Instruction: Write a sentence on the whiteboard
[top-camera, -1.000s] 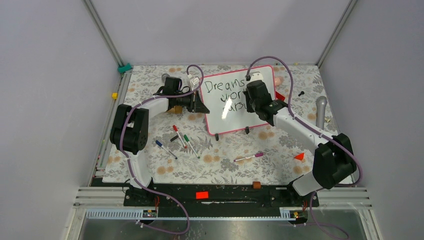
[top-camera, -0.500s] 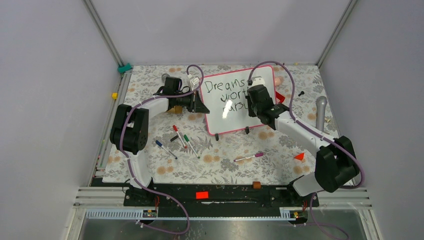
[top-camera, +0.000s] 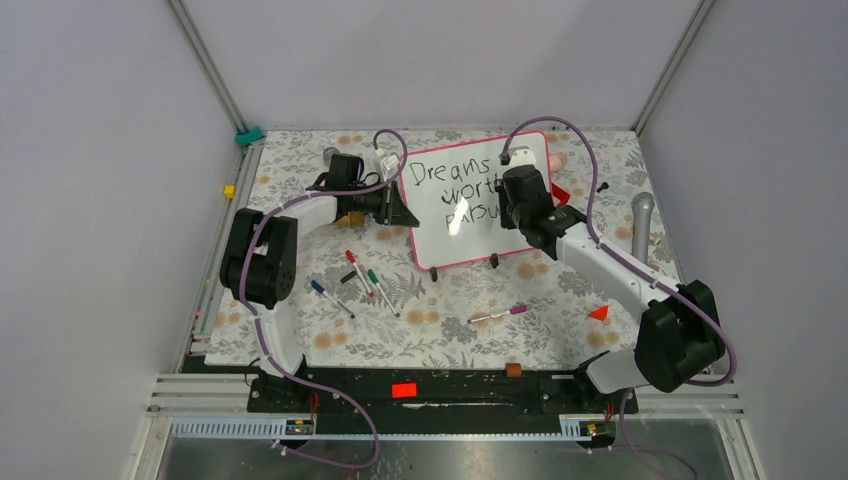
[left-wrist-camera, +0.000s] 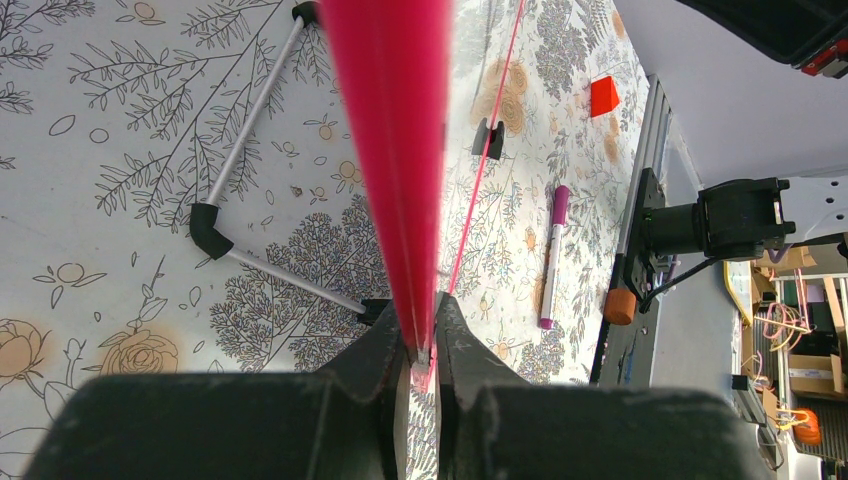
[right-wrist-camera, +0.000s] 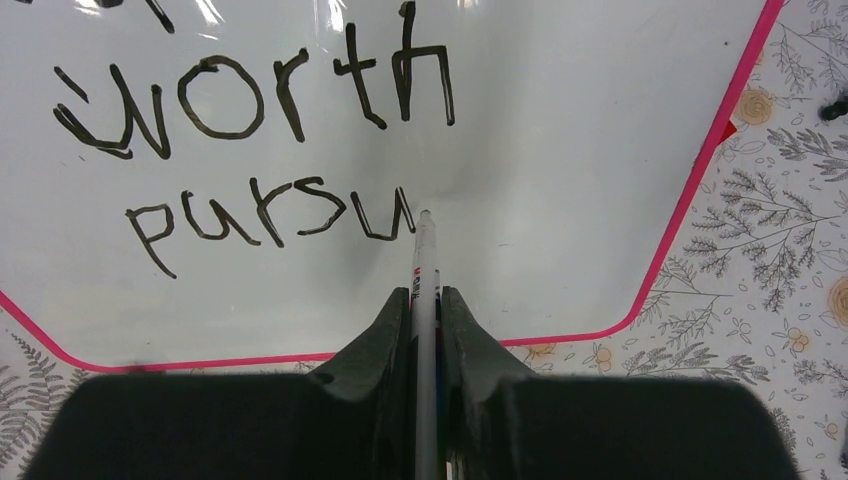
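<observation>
While the right hand (right-wrist-camera: 426, 300) keeps its two fingers clamped on a thin marker (right-wrist-camera: 425, 255), the marker's tip is just off the whiteboard (right-wrist-camera: 570, 170) straight ahead of the fingertips, just past the final "u" of the bottom line. The barrel runs out between the fingers, in line with them.

The sentence (right-wrist-camera: 260, 110), in black marker, reads so far: "Dreams" on top, "worth" under it, "pursu" on the third line. The top line is mostly cut off in the right wrist view but is readable from the top camera.

Whiteboard: propped at a lean on the floral bench (top-camera: 440, 320), between the two hands. The left hand is at its left edge and the right hand is over its right half. It has a pink-red frame and two small black feet along the edge nearer the arm bases.

Left hand (left-wrist-camera: 425, 355): fingers together on the board's pink-red frame, seen edge-on, pinching it at the fingertips. Beyond this hand, on the back side of the board, a grey wire prop (left-wrist-camera: 250, 120) with black corner joints rests on the bench.

Loose items on the bench:
- purple-capped marker (top-camera: 497, 316), nearer the bases than the right hand and well apart from it
- red triangular block (top-camera: 598, 313), off to that hand's right, nearer the bases
- cluster of pens (top-camera: 358, 275) (red, green, blue, black), nearer the bases than the left hand
- grey microphone (top-camera: 643, 222), out to the right of the right hand, near the bench edge
</observation>
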